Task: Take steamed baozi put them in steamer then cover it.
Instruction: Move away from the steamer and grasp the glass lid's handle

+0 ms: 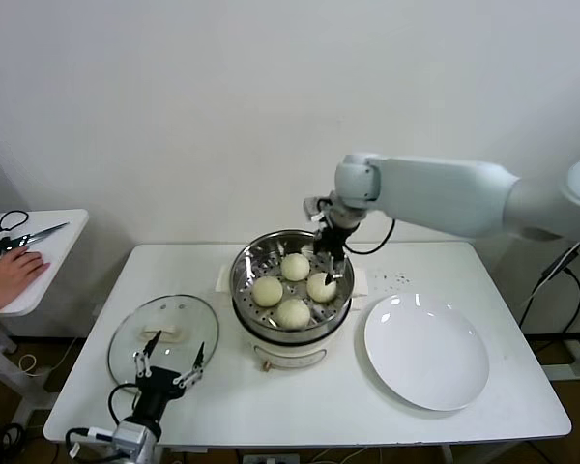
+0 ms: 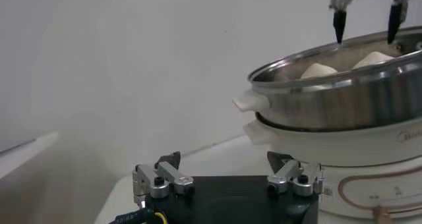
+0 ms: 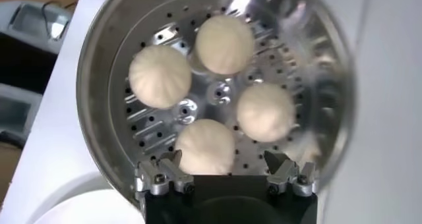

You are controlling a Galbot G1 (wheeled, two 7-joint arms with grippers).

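Observation:
The steamer (image 1: 238,290) stands mid-table, a shiny pot on a cream base. Several baozi (image 1: 294,267) lie on its perforated tray (image 3: 155,123), none touching a gripper. My right gripper (image 1: 331,263) hangs open just above the pot, over the bun on the right side (image 1: 321,287). In the right wrist view its fingers (image 3: 223,158) straddle the nearest baozi (image 3: 206,146) from above. The cover (image 1: 188,319), a clear glass lid with a white handle, lies flat on the table left of the steamer. My left gripper (image 1: 169,362) is open over the lid's near edge, empty (image 2: 224,159).
A flat white plate (image 1: 425,350) lies bare to the right of the steamer. On a small side table (image 1: 48,261) at far left are scissors (image 1: 29,235) and a person's hand (image 1: 10,275). From the left wrist, the steamer wall (image 2: 343,100) rises close ahead.

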